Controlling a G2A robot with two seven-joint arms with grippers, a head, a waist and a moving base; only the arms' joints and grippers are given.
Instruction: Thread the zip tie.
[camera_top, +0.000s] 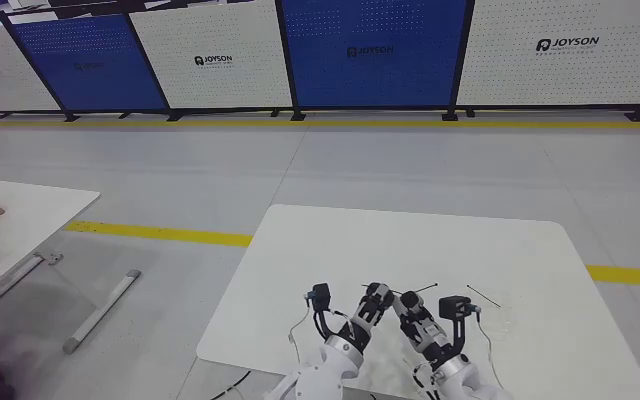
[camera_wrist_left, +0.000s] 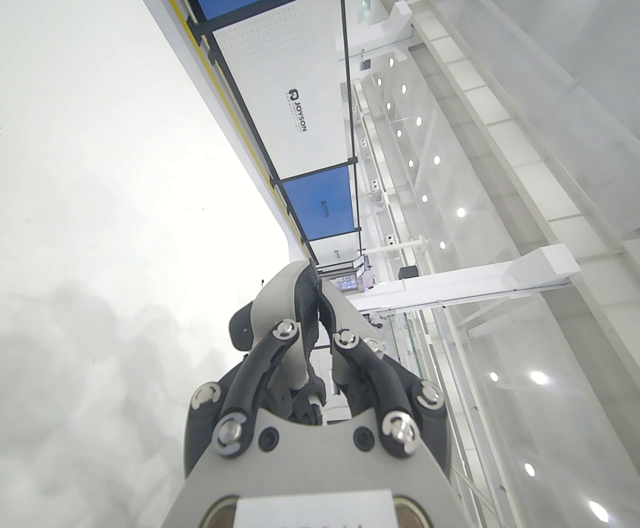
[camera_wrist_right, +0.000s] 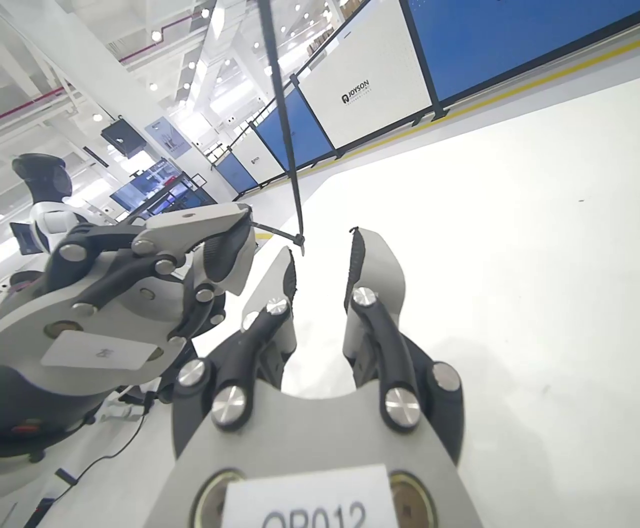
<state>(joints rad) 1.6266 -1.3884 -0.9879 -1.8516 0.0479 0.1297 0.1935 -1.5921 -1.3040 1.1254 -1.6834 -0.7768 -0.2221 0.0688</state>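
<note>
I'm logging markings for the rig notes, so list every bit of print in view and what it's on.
White perforated wall panels: dark logo plus one brand word, legible; not repeated here.
Blue perforated wall panels: same mark, smaller.
White sticker on the open right gripper: a code, cut by the edge.
White label on the left gripper: cut off, unreadable.
Thin black zip tie: none.

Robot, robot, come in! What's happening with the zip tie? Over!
Left gripper shut on zip tie. Right gripper open near its head. Another thin black strip lying on table, apart from both. Over.
</note>
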